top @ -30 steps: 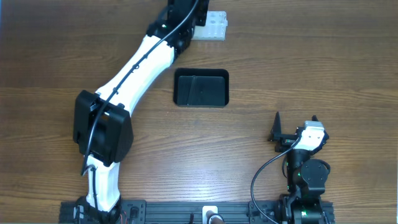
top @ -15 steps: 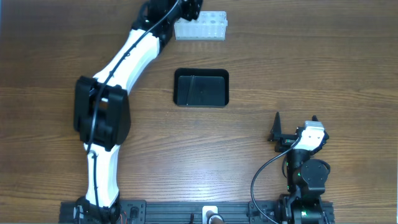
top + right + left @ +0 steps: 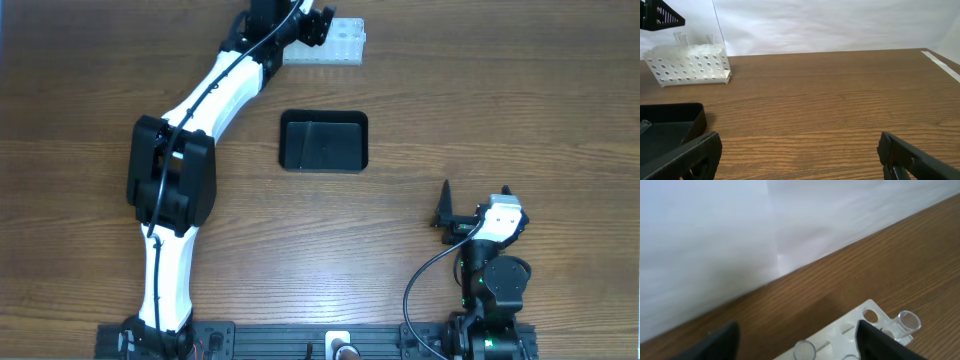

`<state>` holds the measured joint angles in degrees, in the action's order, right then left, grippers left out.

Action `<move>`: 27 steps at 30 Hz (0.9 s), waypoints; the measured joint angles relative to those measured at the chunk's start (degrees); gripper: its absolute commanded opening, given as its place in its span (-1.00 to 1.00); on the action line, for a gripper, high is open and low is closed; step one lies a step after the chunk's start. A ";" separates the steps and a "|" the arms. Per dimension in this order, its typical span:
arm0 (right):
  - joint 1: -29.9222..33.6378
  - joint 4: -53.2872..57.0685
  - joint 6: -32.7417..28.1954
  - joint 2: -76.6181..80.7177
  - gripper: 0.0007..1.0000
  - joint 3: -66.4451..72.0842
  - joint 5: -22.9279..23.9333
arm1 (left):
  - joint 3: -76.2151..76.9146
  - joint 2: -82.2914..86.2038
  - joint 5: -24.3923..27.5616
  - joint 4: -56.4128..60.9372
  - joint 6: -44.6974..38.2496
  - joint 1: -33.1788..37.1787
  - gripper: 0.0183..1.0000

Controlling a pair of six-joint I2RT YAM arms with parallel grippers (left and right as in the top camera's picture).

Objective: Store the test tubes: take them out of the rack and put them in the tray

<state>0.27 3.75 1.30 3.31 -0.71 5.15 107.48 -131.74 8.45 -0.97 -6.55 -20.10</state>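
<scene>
A white perforated rack (image 3: 340,42) stands at the table's far edge. My left gripper (image 3: 303,24) hangs open over the rack's left end. In the left wrist view the rack (image 3: 867,319) lies under my left gripper (image 3: 797,326), with one clear test tube (image 3: 908,322) standing beside a finger (image 3: 879,341) and another test tube (image 3: 803,350) between the fingers. Three tubes (image 3: 679,38) stick up from the rack (image 3: 690,64) in the right wrist view. The black tray (image 3: 323,160) sits mid-table with one tube (image 3: 314,135) lying in it. My right gripper (image 3: 476,195) rests open near its base.
A white wall (image 3: 715,240) rises right behind the rack. Bare wooden table (image 3: 500,90) lies to the right of the tray and rack and between the tray and my right gripper (image 3: 799,140).
The left gripper swung left off the rack, uncovering it, then came back right over the rack's left end. The right arm has not moved.
</scene>
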 measured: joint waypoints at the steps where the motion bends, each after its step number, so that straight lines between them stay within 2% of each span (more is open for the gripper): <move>1: 0.00 0.00 -0.04 0.00 0.98 0.00 0.00 | 0.00 0.00 0.07 0.07 -0.09 0.02 0.33; 5: 0.00 0.00 0.00 0.00 0.98 0.00 0.00 | 0.00 0.00 0.17 0.35 -0.09 0.04 0.20; 16: 0.00 0.00 -0.02 0.00 0.98 0.00 0.00 | 0.00 -2.36 0.17 4.24 -0.11 0.04 0.09; 27: 0.00 0.00 -0.02 0.00 0.98 0.00 0.00 | 0.00 -2.93 0.15 4.48 -0.11 0.15 0.08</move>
<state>0.27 3.75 1.28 3.31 -0.71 5.15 107.48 -134.67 8.60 3.51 -6.66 -19.94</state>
